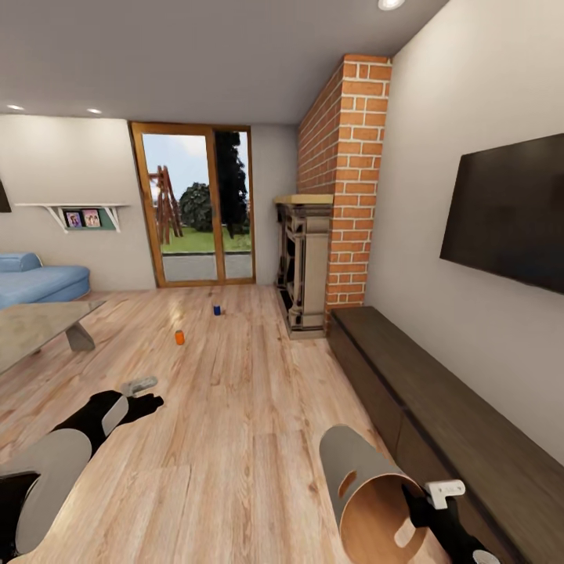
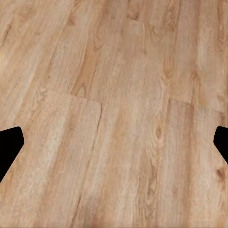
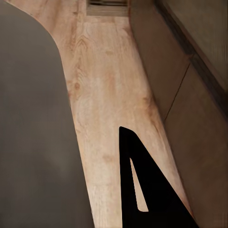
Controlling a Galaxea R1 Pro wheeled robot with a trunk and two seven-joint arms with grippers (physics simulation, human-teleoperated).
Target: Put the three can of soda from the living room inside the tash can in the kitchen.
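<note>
Two soda cans stand on the wood floor of the living room ahead: an orange can (image 1: 179, 338) and, farther off, a dark blue can (image 1: 217, 310). The second orange can is out of view. My left gripper (image 1: 141, 385) hangs low over bare floor, well short of the orange can; in the left wrist view its fingers (image 2: 10, 142) stand wide apart, open and empty. My right gripper (image 1: 415, 513) is shut on the rim of a grey trash can (image 1: 356, 470), which is tilted with its brown inside facing me; its grey wall (image 3: 33, 133) looms in the right wrist view.
A low dark cabinet (image 1: 439, 407) runs along the right wall under the TV (image 1: 509, 211). The fireplace (image 1: 305, 266) and brick chimney (image 1: 345, 180) stand beyond it. A coffee table (image 1: 31, 325) and blue sofa (image 1: 39, 278) lie left. Glass doors (image 1: 196, 207) close the far wall.
</note>
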